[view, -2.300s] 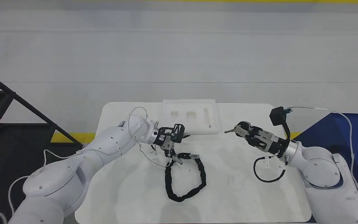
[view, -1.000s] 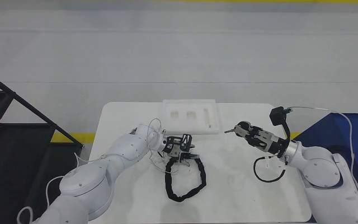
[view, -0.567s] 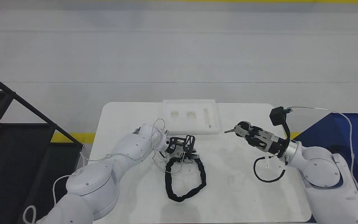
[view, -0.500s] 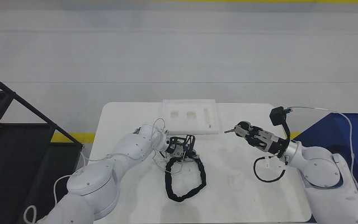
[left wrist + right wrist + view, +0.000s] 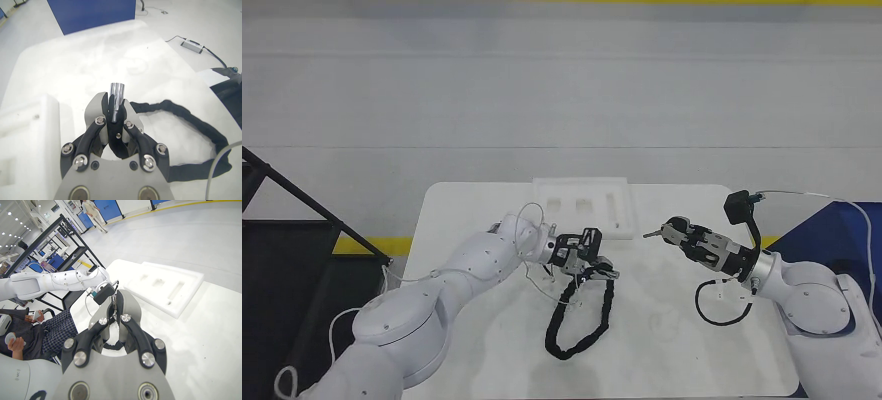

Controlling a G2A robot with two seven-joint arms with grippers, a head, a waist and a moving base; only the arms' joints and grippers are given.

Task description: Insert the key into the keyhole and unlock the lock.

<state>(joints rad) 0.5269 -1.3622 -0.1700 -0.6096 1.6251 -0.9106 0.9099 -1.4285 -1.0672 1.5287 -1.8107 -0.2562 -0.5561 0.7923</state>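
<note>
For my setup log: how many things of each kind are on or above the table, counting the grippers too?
Grippers: 2, left gripper and right gripper
Chain lock: 1
Key: 1
Foam tray: 1
Total: 5

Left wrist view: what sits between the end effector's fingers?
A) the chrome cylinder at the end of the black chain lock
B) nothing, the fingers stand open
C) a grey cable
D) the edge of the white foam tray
A: the left end effector is shut on the chrome cylinder, and the black chain lock loops away from beside its fingers.
</note>
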